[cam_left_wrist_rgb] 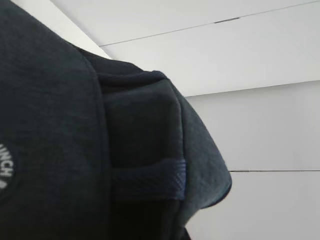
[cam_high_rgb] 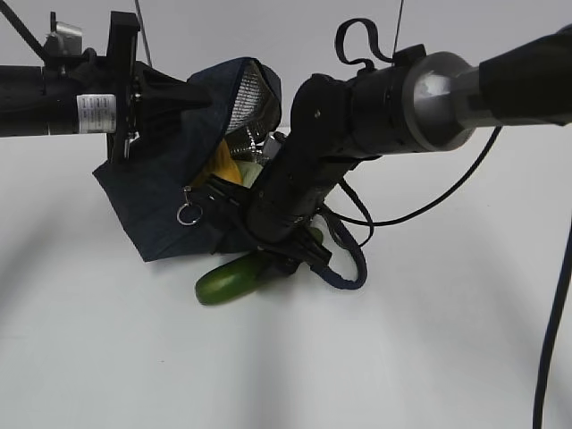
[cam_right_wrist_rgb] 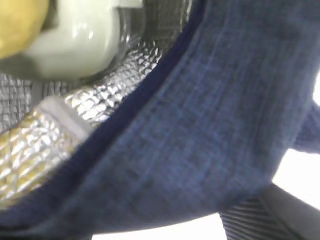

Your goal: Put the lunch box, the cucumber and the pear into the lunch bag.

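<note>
The navy lunch bag [cam_high_rgb: 147,192] lies on its side with its foil-lined mouth open toward me. My left gripper [cam_high_rgb: 204,95] is shut on the bag's upper edge and holds it up. The left wrist view shows bag fabric [cam_left_wrist_rgb: 75,125] against a white background. The yellow pear [cam_high_rgb: 229,170] and the lunch box [cam_high_rgb: 254,172] are inside; the right wrist view shows the lunch box's pale green lid [cam_right_wrist_rgb: 85,35] and the pear [cam_right_wrist_rgb: 20,25]. The dark green cucumber [cam_high_rgb: 228,279] lies on the table at the bag's lower lip. My right gripper [cam_high_rgb: 281,255] is low over it, its jaws in front of the bag [cam_right_wrist_rgb: 210,125].
The bag's metal ring pull [cam_high_rgb: 188,214] hangs at the front. Its strap handle [cam_high_rgb: 350,268] loops out on the table to the right of my right gripper. Black cables [cam_high_rgb: 429,201] trail from the right arm. The white table [cam_high_rgb: 402,357] lies in front.
</note>
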### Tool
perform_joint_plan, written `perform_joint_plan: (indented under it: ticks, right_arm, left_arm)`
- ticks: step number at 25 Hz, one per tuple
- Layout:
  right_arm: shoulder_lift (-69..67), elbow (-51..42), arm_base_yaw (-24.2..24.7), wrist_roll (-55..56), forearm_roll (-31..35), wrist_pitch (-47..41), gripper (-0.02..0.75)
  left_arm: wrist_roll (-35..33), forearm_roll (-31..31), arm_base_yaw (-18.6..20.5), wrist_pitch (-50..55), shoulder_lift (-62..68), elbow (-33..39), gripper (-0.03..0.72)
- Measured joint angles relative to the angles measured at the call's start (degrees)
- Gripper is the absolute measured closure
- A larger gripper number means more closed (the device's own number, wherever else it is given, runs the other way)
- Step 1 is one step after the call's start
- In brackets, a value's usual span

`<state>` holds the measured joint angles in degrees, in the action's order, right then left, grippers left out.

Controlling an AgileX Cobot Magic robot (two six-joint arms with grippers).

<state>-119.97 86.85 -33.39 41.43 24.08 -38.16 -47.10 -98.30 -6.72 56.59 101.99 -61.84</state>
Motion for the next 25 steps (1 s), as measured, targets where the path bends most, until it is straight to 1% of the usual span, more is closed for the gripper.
perform_joint_plan:
  ticks: [3, 6, 15, 18, 25]
  right_arm:
    - [0.0, 0.0, -0.1, 5.5, -4.7, 0.0, 0.234]
    - [0.0, 0.0, -0.2, 10.9, -8.9, 0.0, 0.234]
    - [0.0, 0.0, -1.2, 22.6, -22.3, -0.5, 0.234]
    - [-0.1, 0.0, -1.4, 25.7, -25.6, -1.0, 0.237]
    - [-1.5, 0.1, -1.5, 29.9, -30.3, -1.7, 0.241]
  left_arm:
    - [-0.8, 0.8, 0.0, 0.3, 0.0, 0.0, 0.686]
    - [-2.2, 2.8, 0.0, 0.7, 0.0, 0.0, 0.686]
    - [-2.6, 8.2, -0.1, 1.6, 0.0, -0.1, 0.686]
    - [-2.7, 10.0, -0.1, 1.6, 0.0, -0.1, 0.686]
    - [-2.8, 12.6, -0.1, 2.1, 0.0, -0.2, 0.686]
